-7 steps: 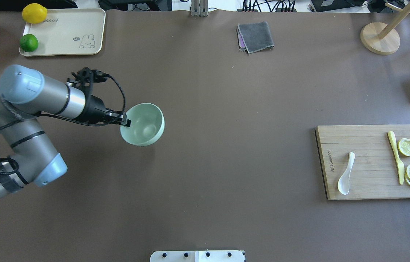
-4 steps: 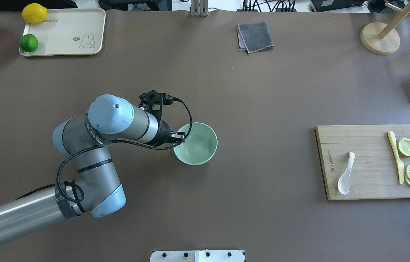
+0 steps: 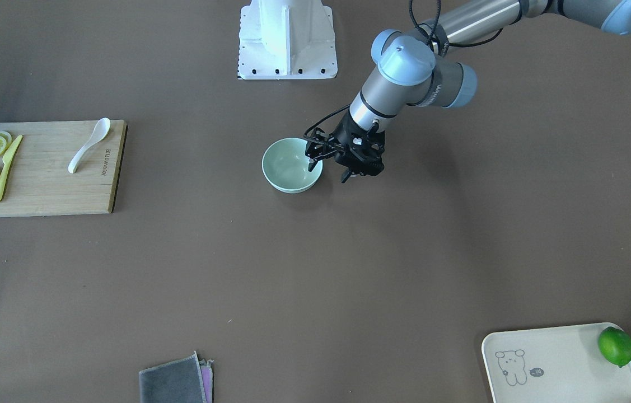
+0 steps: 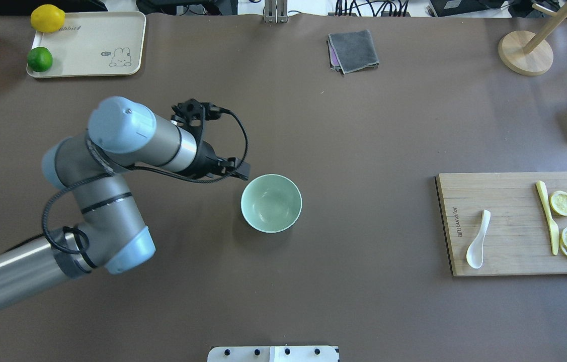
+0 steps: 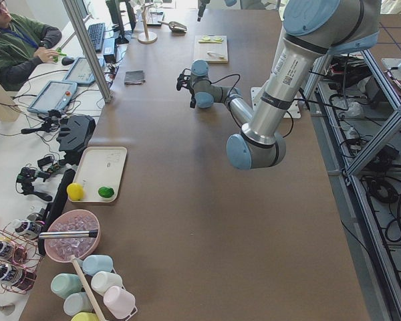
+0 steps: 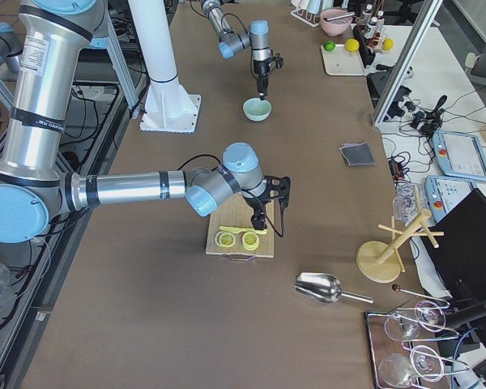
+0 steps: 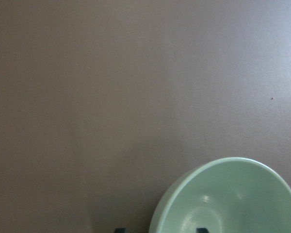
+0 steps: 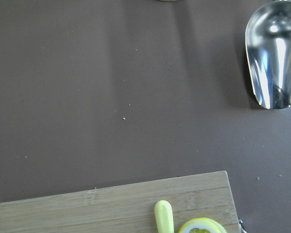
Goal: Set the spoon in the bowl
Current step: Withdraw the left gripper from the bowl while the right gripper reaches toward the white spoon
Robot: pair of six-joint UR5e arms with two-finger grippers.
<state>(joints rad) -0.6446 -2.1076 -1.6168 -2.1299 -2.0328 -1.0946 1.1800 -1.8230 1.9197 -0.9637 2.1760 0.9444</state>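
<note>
I find the left gripper (image 4: 243,173), fingers spread, beside the bowl (image 4: 271,202) at frame centre, having just set it down and let go. Right gripper (image 6: 257,227): cannot tell.

The mint-green bowl (image 4: 271,203) stands upright on the brown surface (image 4: 363,130) near mid-frame. The left hand (image 4: 243,174) hangs just beside the bowl's upper-left rim. At the right of the frame, the white soup spoon (image 4: 478,240) lies on a wooden cutting board (image 4: 507,196), apart from a yellow knife (image 4: 548,217) and lemon slices (image 4: 563,203). In the upper left, a cream tray (image 4: 92,45) carries a lemon (image 4: 48,18) and a lime (image 4: 39,59).
</note>
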